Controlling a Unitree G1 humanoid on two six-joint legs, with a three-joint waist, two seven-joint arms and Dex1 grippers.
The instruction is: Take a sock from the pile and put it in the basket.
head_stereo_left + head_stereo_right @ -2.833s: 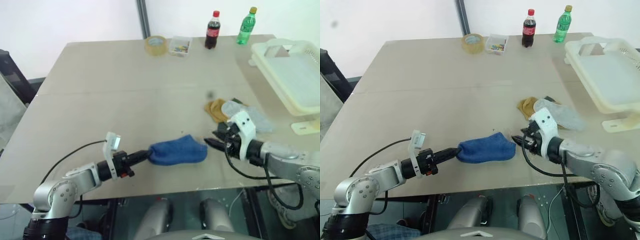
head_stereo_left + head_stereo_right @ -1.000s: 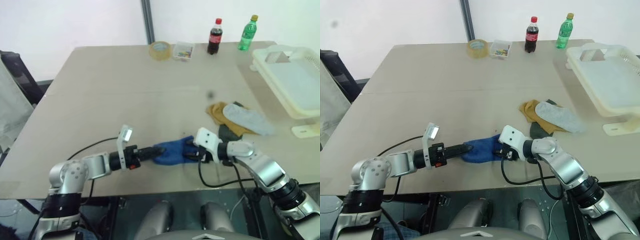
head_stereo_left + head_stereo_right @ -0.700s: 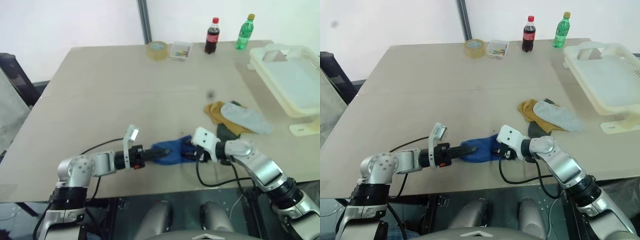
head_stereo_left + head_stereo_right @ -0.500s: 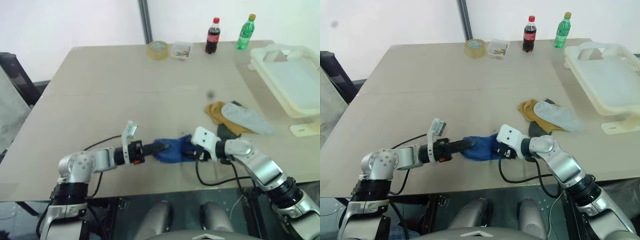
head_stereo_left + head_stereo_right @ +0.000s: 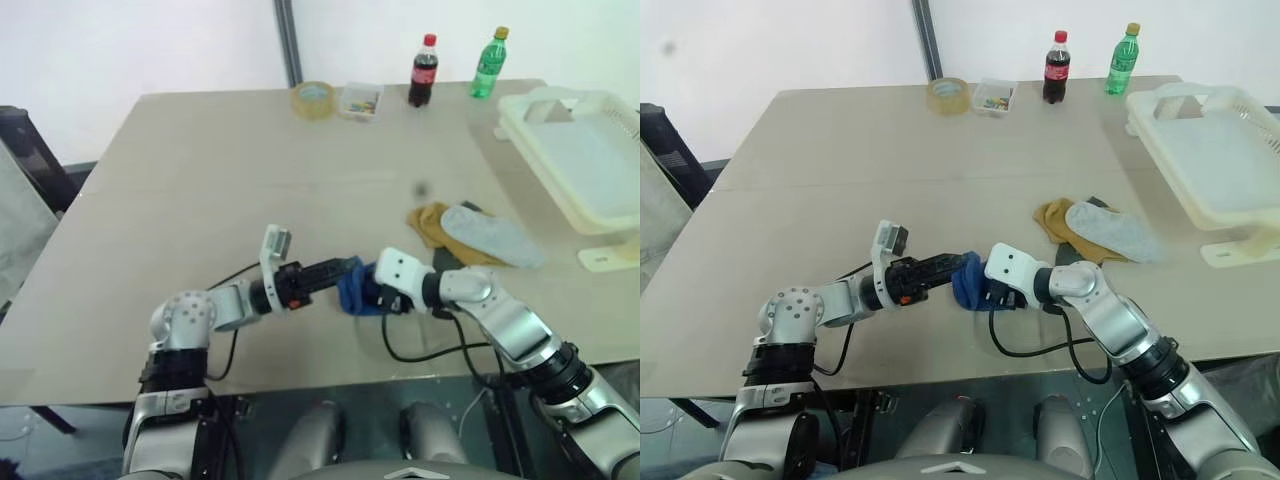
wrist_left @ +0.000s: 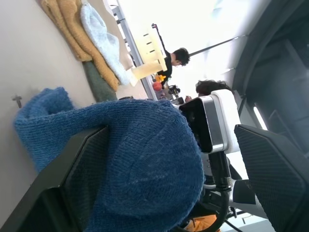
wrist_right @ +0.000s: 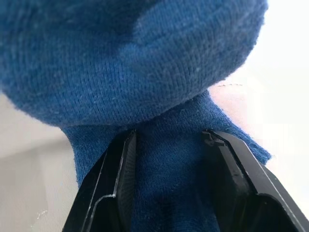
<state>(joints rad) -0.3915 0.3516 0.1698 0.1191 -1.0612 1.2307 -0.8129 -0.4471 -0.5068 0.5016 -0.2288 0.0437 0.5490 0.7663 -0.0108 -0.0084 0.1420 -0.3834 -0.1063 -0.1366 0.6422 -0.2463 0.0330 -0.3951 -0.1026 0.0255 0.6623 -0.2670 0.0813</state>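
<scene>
No readable labels. Sock (image 5: 968, 278) bunched near the table's (image 5: 200, 180) front edge, right claw (image 7: 166, 188) clamped on it, left claw (image 5: 345, 268) spread wide around it. Basket (image 5: 585, 160) far right.

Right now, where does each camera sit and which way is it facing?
Head stereo pair: looks forward and down over the table; both arms meet at the blue sock; the basket sits far right.
Left wrist: looks along the open left gripper, its fingers astride the sock.
Right wrist: looks along the right gripper, shut on the sock.
Shared: the sock.
</scene>
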